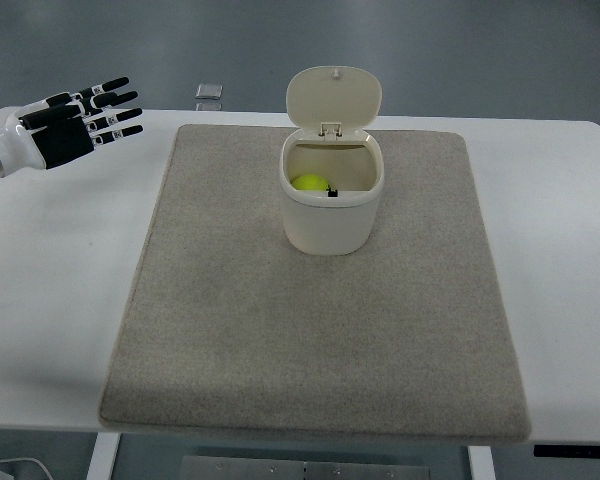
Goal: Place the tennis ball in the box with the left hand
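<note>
The tennis ball [307, 183] lies inside the box [330, 215], half hidden by its rim; the left hand [65, 128] is near the worktop's [60, 280] far-left corner, fingers [115, 100] spread, holding nothing.

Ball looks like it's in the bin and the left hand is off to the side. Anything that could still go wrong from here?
Few risks remain. The tennis ball lies inside the box. The lid stands open and upright, so a sweep by the left hand, open over the table's far left, could clip it or tip the box on the mat.
</note>
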You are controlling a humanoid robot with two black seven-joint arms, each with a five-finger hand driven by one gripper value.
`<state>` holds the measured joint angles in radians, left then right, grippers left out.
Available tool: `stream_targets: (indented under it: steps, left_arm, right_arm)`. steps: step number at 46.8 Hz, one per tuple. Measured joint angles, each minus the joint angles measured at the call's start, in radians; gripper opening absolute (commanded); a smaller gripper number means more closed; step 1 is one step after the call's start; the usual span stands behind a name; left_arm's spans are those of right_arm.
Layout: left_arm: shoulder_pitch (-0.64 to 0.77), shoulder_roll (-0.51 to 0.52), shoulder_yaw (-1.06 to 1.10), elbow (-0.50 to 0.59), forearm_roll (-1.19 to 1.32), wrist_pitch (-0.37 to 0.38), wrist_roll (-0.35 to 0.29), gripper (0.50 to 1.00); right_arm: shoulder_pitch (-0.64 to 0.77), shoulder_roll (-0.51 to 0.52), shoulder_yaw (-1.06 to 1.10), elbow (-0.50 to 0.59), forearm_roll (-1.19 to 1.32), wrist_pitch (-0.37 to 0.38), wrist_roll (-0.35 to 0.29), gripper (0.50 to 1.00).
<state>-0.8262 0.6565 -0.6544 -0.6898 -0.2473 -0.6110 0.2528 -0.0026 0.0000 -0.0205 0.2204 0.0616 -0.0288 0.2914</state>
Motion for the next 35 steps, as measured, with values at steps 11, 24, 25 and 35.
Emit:
stream_targets:
  steps: [11, 24, 25, 35]
  left_arm:
    - [0.001, -0.001, 0.000, 0.007, -0.055, 0.000, 0.000, 0.994]
    - [0.013, -0.001, -0.001, 0.009, -0.067, 0.000, 0.000, 0.992]
    - [0.013, -0.001, 0.000, 0.009, -0.067, 0.000, 0.000, 0.994]
    - [0.014, -0.002, 0.001, 0.009, -0.067, 0.000, 0.000, 0.994]
  right_arm:
    - [0.001, 0.000, 0.005, 0.005, 0.000, 0.000, 0.000, 0.938]
    - [0.001, 0.000, 0.005, 0.005, 0.006, -0.004, 0.000, 0.940]
    - [0.001, 0.000, 0.005, 0.005, 0.007, -0.005, 0.000, 0.938]
    - [0.001, 0.000, 0.007, 0.005, 0.013, -0.013, 0.010, 0.938]
